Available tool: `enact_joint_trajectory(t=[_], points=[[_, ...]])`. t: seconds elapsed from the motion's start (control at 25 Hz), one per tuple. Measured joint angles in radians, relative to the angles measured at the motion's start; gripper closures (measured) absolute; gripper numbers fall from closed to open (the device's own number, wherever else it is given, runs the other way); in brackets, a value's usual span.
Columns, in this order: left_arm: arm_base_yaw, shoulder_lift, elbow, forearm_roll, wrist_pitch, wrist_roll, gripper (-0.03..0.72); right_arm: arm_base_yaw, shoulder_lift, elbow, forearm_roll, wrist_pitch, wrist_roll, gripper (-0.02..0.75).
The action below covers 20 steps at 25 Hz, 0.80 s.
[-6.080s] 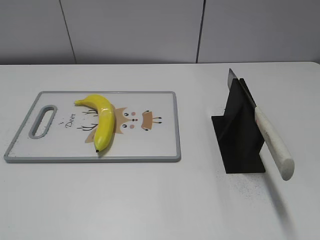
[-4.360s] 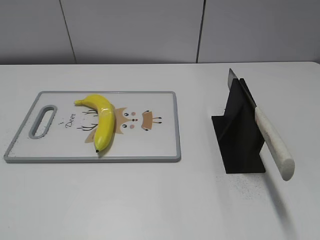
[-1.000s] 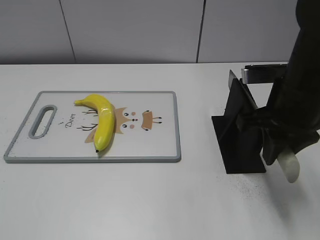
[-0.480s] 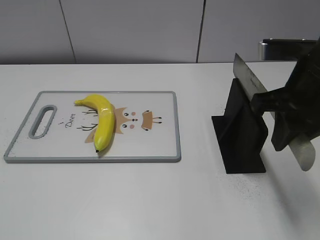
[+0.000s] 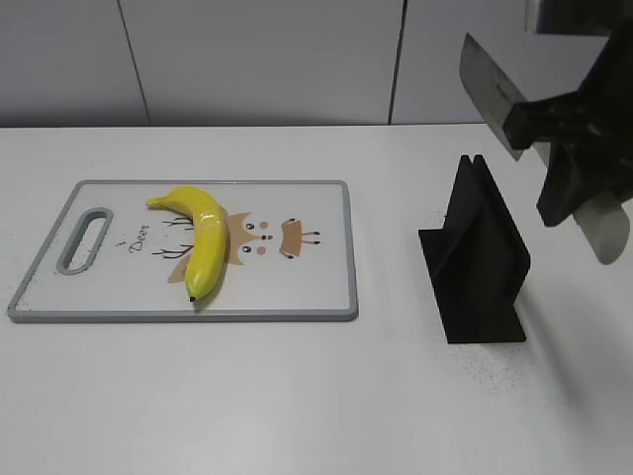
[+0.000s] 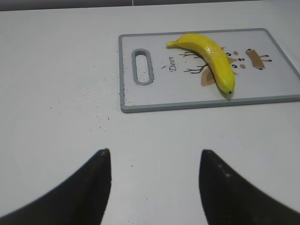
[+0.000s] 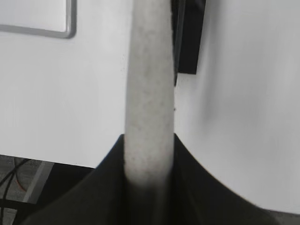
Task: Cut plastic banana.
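Nearest, the left gripper (image 6: 154, 180) hovered spread and empty over the counter (image 6: 56, 70). Beyond it, the plastic banana (image 5: 198, 237) lay whole on the cutting board (image 5: 316, 287), no cut made. Farther off, the right gripper (image 5: 574, 134) pinched the knife (image 5: 504, 79) by its handle, above the black stand (image 5: 480, 262).

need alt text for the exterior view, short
The right gripper holds a white-handled knife in the air above a black knife stand on a white table. To the left, a yellow plastic banana lies uncut on a white cutting board with a deer drawing. The left arm is out of frame.
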Motion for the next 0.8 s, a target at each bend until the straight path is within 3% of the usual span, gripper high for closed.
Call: enact_joint_trajectory(t=[0.52,0.8], points=[[0.000,0.000,0.000,-0.001,-0.002,0.000,0.099,0.000,0.000,-0.091,-0.005,0.005,-0.535,0.576],[0.000,0.147,-0.104,-0.005,-0.094,0.000,0.098,0.000,0.051,-0.131,-0.049,0.009,-0.680,0.576]])
